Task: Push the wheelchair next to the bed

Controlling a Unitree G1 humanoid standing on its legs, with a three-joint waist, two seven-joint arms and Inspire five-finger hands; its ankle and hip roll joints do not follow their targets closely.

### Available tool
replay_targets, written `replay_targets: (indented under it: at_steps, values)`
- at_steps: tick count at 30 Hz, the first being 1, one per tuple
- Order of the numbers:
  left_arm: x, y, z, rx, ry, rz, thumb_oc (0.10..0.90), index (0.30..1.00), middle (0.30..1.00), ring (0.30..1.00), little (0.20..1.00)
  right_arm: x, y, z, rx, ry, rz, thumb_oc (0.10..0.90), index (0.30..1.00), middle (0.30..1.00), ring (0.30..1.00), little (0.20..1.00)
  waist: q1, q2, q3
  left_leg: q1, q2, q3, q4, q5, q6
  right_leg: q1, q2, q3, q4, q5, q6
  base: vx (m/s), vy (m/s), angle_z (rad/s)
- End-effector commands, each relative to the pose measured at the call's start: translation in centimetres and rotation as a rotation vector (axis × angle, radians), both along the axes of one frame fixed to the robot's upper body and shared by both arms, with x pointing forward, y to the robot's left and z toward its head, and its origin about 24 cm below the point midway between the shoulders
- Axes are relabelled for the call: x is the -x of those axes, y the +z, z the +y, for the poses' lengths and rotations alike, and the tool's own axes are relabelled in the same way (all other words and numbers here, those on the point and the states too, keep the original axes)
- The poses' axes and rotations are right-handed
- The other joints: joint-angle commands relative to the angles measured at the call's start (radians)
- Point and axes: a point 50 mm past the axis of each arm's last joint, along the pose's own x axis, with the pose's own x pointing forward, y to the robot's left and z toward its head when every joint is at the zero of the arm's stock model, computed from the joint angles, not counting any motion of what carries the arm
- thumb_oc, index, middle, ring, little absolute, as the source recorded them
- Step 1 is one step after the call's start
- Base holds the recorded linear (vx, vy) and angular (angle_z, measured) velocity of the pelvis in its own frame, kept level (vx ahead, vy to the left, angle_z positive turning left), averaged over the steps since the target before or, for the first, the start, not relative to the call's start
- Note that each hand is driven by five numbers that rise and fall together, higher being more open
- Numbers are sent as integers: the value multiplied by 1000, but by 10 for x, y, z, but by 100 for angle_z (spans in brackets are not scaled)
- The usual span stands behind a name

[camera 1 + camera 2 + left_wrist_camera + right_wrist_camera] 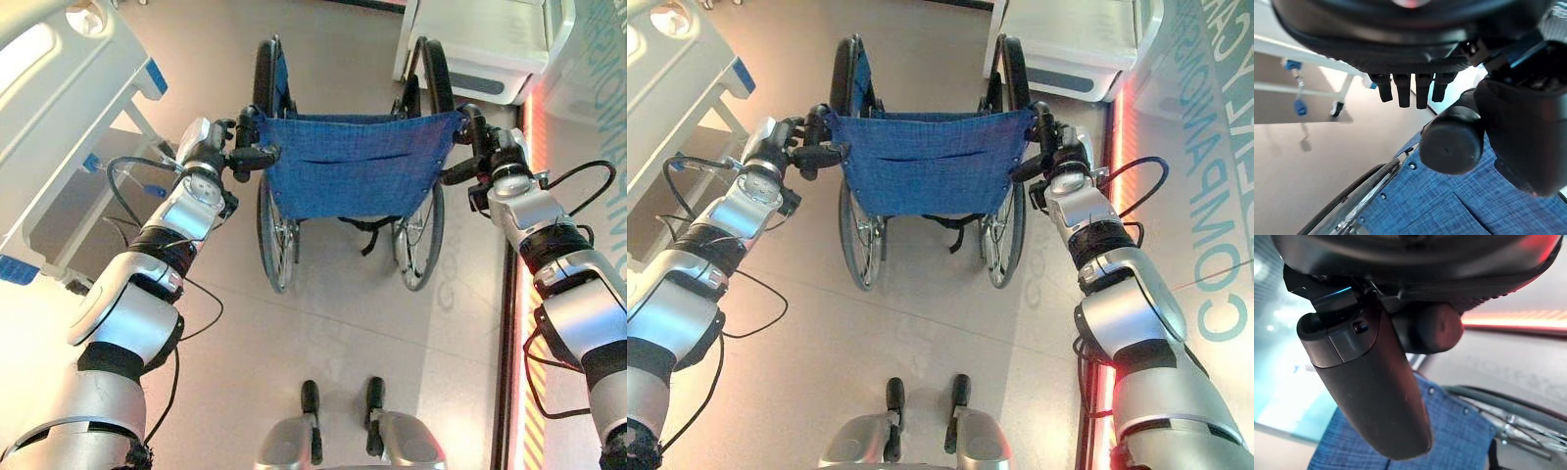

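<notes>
Pale tiled floor [333, 323], white bed [59, 108] off to the left, a second white unit [490, 49] at the far right. Between them, well apart from the bed: wheelchair [353, 166], blue fabric back facing the robot. Left hand [230, 147] curled round the left push handle [257, 157]; right hand [485, 147] wrapped loosely round the right push handle [458, 171], black grip end visible past the thumb in both wrist views
</notes>
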Motion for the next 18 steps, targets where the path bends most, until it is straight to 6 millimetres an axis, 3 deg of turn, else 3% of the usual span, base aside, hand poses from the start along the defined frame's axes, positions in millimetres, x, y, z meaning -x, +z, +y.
replay_targets:
  at_steps: [1,5,6,11,18]
  values:
    - [-2,12,10,-67,94,27,800,900,900,900,900,-8,68,26,-29,42,-179,800,900,900,900,900,29,-8,-38,-48,-1,-16,78,-115,-33,-19,-48,2,78,-95,23,0,0,0]
    - [-4,14,6,-172,19,115,800,900,900,900,900,-9,64,30,-58,93,-159,800,900,900,900,900,25,-6,-35,-50,3,-12,83,-116,-34,-21,-47,2,83,-96,22,0,0,0]
    - [-4,14,4,-190,-1,119,400,300,300,300,300,-9,65,31,-56,95,-165,400,300,300,300,300,24,-6,-34,-51,3,-12,83,-115,-35,-22,-47,2,83,-96,22,0,0,0]
    - [-7,14,-9,-270,-92,142,400,300,300,300,300,-8,67,34,-54,130,-203,400,300,300,300,300,19,-3,-35,-51,3,-9,84,-116,-34,-23,-46,2,84,-97,21,0,0,0]
    - [-6,1,-10,-301,-120,192,400,300,300,300,300,-7,74,44,-2,200,-281,400,300,300,300,300,17,-3,-35,-57,5,-9,87,-116,-35,-26,-46,2,81,-98,18,0,0,0]
